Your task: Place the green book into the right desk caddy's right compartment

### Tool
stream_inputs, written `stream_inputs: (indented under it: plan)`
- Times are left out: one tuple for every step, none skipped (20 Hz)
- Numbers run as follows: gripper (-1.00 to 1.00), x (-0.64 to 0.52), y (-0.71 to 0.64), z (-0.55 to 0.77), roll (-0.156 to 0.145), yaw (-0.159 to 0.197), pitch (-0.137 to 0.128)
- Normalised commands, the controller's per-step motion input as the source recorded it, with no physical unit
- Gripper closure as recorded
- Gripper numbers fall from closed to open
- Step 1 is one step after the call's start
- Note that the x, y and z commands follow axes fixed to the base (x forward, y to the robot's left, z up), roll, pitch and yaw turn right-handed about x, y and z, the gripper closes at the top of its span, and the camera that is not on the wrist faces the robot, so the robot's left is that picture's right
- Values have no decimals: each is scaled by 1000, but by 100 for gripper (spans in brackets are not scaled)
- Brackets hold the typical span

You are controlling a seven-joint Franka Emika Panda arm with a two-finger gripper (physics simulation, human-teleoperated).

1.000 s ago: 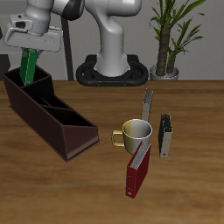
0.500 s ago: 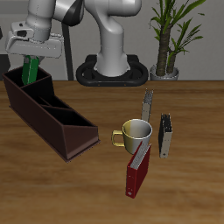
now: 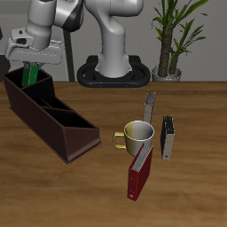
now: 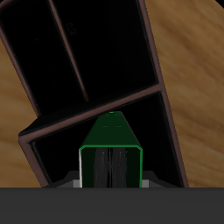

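I see a warm brown wooden worktop [image 3: 195,191] under even light, a plain pale grey wall [image 3: 213,44] behind it, and a green potted plant [image 3: 175,35] at the back edge.

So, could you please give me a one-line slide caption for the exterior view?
End effector holds the green book upright, partly inside the far-end compartment of the right desk caddy.

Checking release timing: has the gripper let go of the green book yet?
No, the gripper is shut on the green book, upright and partly inside the right desk caddy.
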Motion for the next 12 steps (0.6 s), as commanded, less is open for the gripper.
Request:
stream_inputs:
  plan:
    - [100, 11, -61, -139, -15, -31, 18]
    - [100, 41, -68, -196, -7, -17, 31]
    - [100, 63, -88, -416, -28, -9, 81]
    - [100, 29, -50, -229, 21, 33, 21]
    - [100, 57, -39, -155, -14, 2, 38]
    - [100, 58, -19, -161, -15, -26, 30]
    - [100, 0, 0, 0, 0, 0, 0]
    - [100, 173, -68, -303, 1, 47, 46]
    - [100, 22, -150, -186, -44, -43, 26]
    - [100, 48, -48, -223, 19, 9, 32]
    - [100, 105, -69, -283, -25, -39, 47]
    - [100, 49, -34, -284, 10, 16, 48]
